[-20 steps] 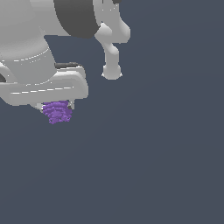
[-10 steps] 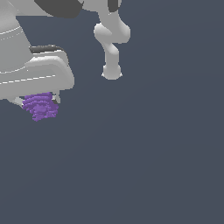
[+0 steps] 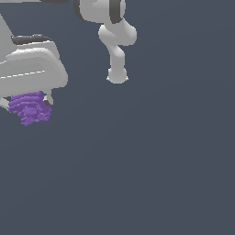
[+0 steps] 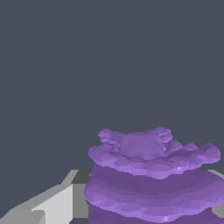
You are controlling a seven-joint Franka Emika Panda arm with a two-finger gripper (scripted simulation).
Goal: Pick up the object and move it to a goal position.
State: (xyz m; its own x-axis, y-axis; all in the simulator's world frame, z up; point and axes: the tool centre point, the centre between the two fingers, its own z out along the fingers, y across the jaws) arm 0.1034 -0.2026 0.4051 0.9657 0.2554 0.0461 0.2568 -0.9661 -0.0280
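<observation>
The object (image 3: 30, 109) is a small bright purple lump made of wavy layers stacked one on top of another, like a pile of frilly plates. In the exterior view it sits near that view's left side, tucked right under the big white hand of the robot arm. The gripper (image 3: 27, 102) is clamped on the object: a thin white finger (image 3: 47, 98) shows on one side of the lump, and another pale bit peeks out on the other side. In the wrist view the object (image 4: 151, 177) fills the near part of the picture, with a round bump and small frills on its end and wide ruffled rims below it. A pale grey finger (image 4: 52, 205) with a darker pad lies just beside it. Behind everything is a flat dark blue-grey ground (image 3: 160, 160) with no marks on it. The arm is smooth, shiny white with black bands at the joints. Its base post (image 3: 117, 64) stands well apart from the object, toward the exterior view's right. Most of the arm is cut off by the picture's edges, and the white hand hides the top of the lump.
</observation>
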